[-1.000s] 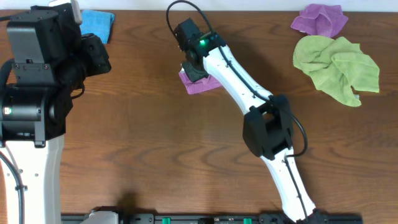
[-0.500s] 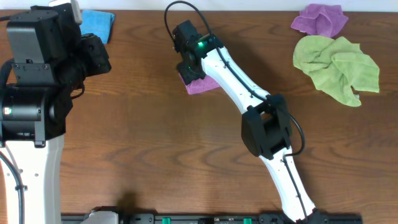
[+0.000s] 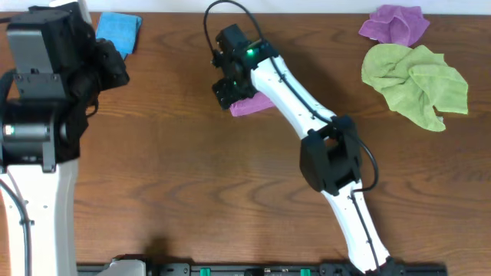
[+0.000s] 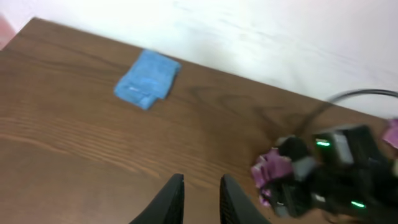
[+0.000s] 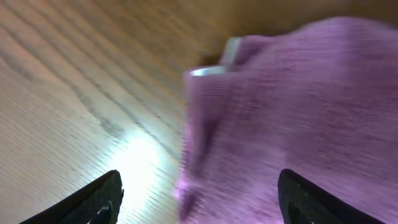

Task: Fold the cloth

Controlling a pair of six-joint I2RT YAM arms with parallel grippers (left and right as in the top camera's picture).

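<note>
Item: cloth [image 3: 257,105], purple-magenta, lay flat on the surface [image 3: 192,192] near the far-centre, partly under the right arm. It showed as a small compact packet, much smaller than the green towel [image 3: 414,83] at far right. A white tag [image 5: 214,62] was visible at one edge in the right wrist view. Right gripper [image 3: 226,90]: jaws spread wide, hovering just over the cloth's left edge and gripping nothing; whether it touched the fabric could not be told. Left gripper [image 4: 202,180]: all but closed, only a narrow gap, empty, held well apart from the cloth at the left side of the surface. Other stock: blue cloth [image 3: 120,31], folded, far-left corner; bunched purple cloth [image 3: 395,23], far-right corner, just beside the green towel. Condition of task, by judgement: folding looked largely done, the cloth being reduced to a tidy packet with layered edges. Outstanding, at most: a last fold or a pressing-flat, then withdrawal of the right arm. The packet's edges were blurred in the wrist view, so neatness could not be graded.
</note>
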